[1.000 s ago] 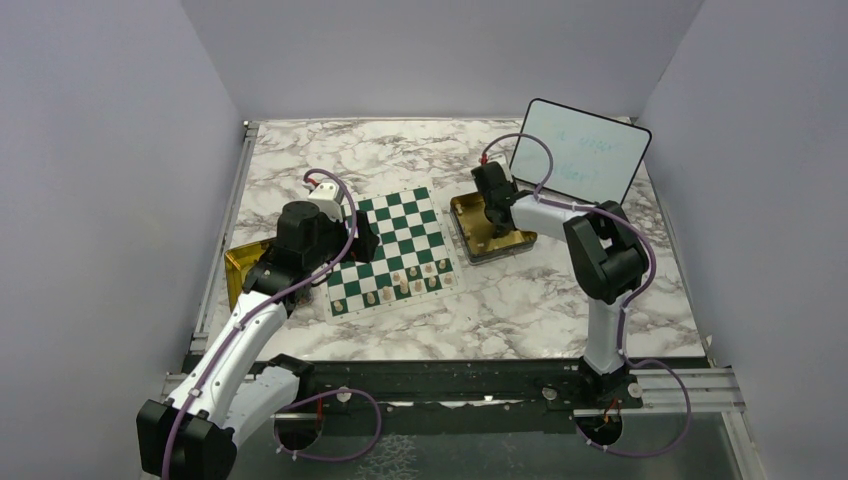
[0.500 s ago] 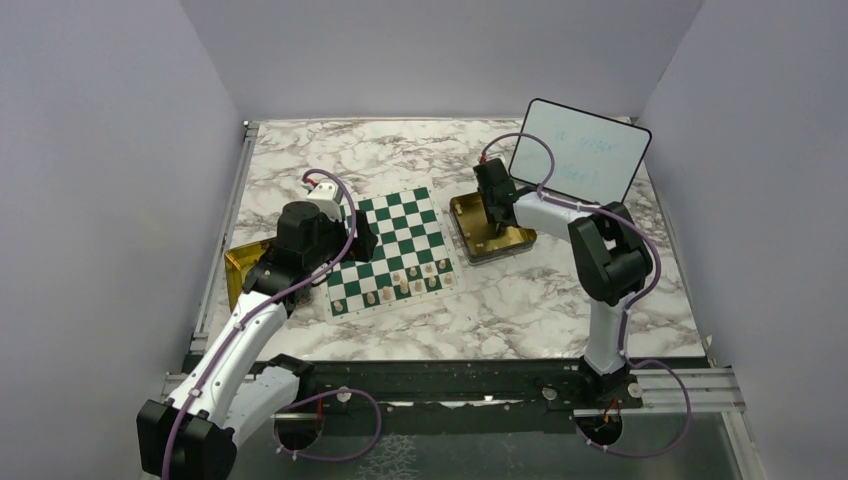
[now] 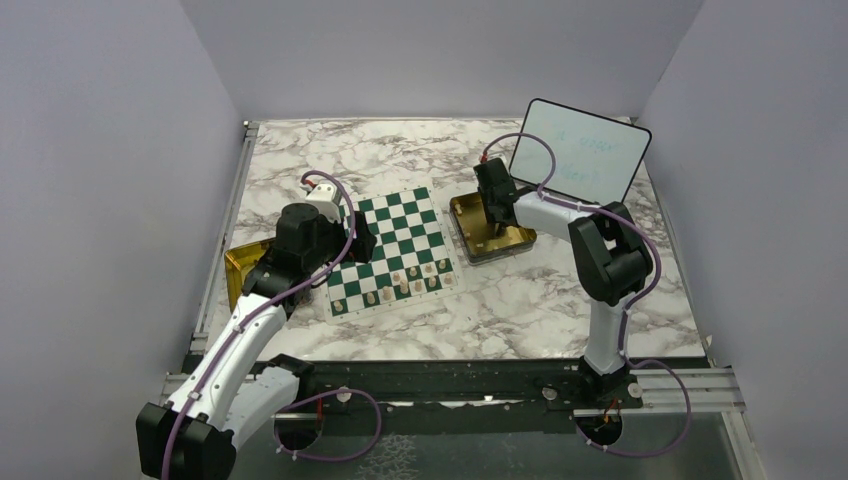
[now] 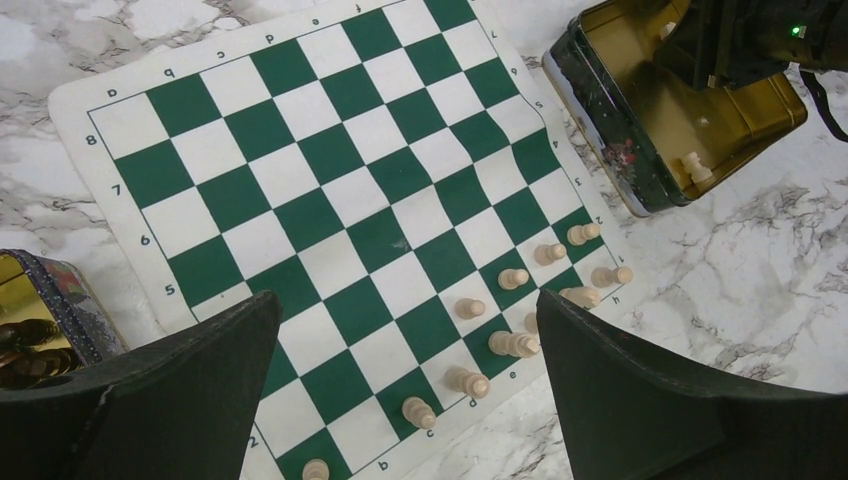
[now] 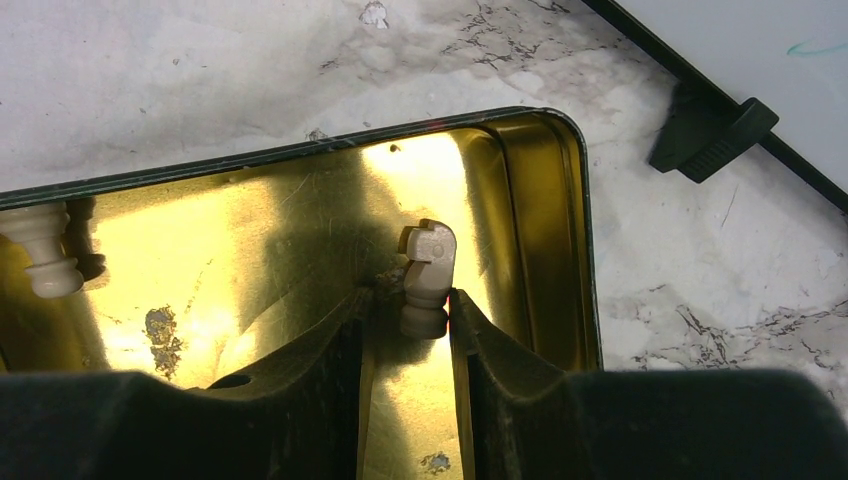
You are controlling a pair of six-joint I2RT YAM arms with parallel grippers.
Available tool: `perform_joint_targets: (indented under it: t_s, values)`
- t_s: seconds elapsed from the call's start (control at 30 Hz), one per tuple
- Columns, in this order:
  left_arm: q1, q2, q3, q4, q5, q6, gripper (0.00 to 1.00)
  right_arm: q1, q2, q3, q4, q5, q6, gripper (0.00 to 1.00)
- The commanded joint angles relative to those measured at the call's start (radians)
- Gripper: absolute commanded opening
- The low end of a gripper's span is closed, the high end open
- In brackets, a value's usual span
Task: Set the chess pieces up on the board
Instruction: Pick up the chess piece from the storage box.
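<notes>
The green-and-white board (image 3: 395,250) lies mid-table. Several cream chess pieces (image 3: 400,285) stand on its near rows and also show in the left wrist view (image 4: 515,343). My left gripper (image 3: 352,238) hovers over the board's left side, open wide and empty (image 4: 408,300). My right gripper (image 3: 494,215) reaches down into the gold tin (image 3: 465,205). Its fingers stand narrowly apart round a cream knight (image 5: 428,275). The right finger touches the knight's base. A thin dark gap shows on the left side. The gripper (image 5: 412,300) is not yet shut on it.
Another cream piece (image 5: 45,255) lies in the same tin, whose wall (image 4: 600,130) shows right of the board. A second gold tin (image 3: 240,265) sits left of the board. A framed whiteboard (image 3: 580,150) stands at the back right, close behind the right arm.
My right gripper has shifted slightly within the tin. My left arm has barely moved over the board.
</notes>
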Motion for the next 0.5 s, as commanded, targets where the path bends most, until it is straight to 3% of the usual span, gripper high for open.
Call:
perform_joint_targets:
  t_s: [0.0,0.23,0.47]
  values:
    - [-0.001,-0.020,-0.012,0.022,-0.020,-0.003,0.99,-0.004,0.013,0.018,-0.066,-0.025,0.034,0.38]
    - [-0.002,-0.025,-0.012,0.023,-0.019,-0.001,0.99,-0.014,0.014,0.023,-0.086,-0.027,0.058,0.38]
    - [-0.002,-0.025,-0.013,0.023,-0.017,-0.001,0.99,-0.021,0.023,0.032,-0.095,-0.034,0.068,0.31]
